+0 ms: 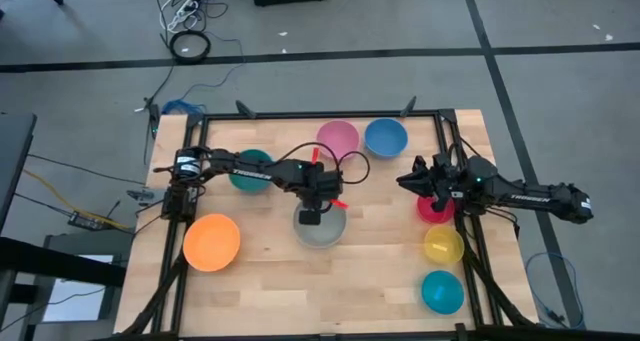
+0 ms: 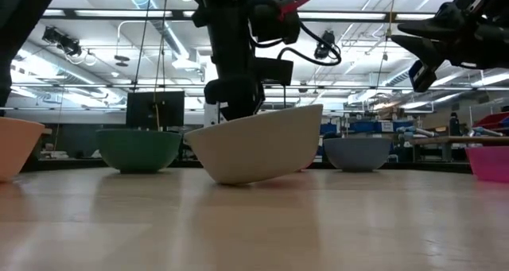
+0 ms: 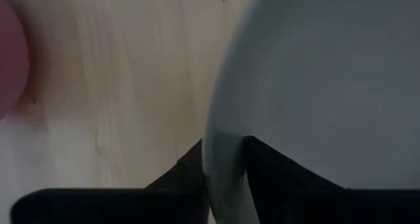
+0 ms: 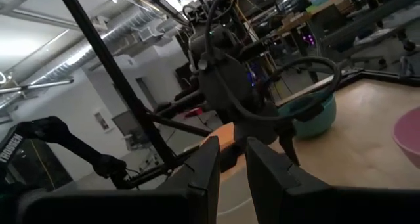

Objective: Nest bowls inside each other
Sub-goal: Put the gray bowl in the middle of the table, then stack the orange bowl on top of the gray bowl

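A grey-white bowl sits tilted at the table's middle, with my left gripper down on the far part of its rim. In the low view the bowl leans with one side raised under the gripper. The other bowls stand apart on their bases: orange, dark green, pink, blue, magenta-red, yellow and cyan. My right gripper hangs raised at the right, above the magenta-red bowl, a narrow gap between its fingers and nothing in it. My left gripper straddles the grey-white bowl's rim, one finger inside the bowl and one outside against its wall. The fingers come from above, pointing steeply down. The bowl is tilted in the hold, with its bottom edge on the table.
The table's black frame runs along the far and right edges. Bare wood lies between the orange bowl and the yellow one along the near side. Cables and floor lie beyond the far edge.
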Motion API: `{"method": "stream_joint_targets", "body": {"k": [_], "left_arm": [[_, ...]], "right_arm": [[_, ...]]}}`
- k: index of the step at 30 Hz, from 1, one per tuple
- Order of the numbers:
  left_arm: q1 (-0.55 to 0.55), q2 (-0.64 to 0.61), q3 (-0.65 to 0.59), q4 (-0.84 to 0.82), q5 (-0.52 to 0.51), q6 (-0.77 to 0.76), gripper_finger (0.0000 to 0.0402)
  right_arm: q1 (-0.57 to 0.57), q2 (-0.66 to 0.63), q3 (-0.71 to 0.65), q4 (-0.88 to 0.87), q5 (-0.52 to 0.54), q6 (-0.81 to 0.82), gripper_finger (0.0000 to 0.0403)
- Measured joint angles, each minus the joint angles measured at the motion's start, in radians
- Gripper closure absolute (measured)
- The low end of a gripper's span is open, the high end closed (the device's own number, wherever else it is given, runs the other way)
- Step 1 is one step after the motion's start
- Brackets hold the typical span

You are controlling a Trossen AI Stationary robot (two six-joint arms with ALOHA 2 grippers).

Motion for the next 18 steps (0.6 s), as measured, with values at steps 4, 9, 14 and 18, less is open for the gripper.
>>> {"method": "stream_joint_targets", "body": {"k": [4, 9, 14, 18], "left_arm": [[0.001, 0.000, 0.000, 0.000, -0.002, -0.012, 0.0265], [0.000, 0.000, 0.037, -0.031, -0.017, -0.027, 0.0217], [0.000, -0.003, 0.158, -0.192, -0.019, -0.071, 0.0194], [-0.008, -0.007, 0.261, -0.365, -0.018, -0.106, 0.0193]], "right_arm": [[0.000, 0.001, 0.000, -0.019, 0.000, 0.000, 0.0337], [0.000, 0.006, 0.000, -0.030, 0.000, -0.006, 0.0337], [0.000, 0.009, 0.000, -0.042, 0.009, -0.008, 0.0337], [0.000, 0.010, 0.000, -0.062, 0.012, -0.012, 0.0337]]}}
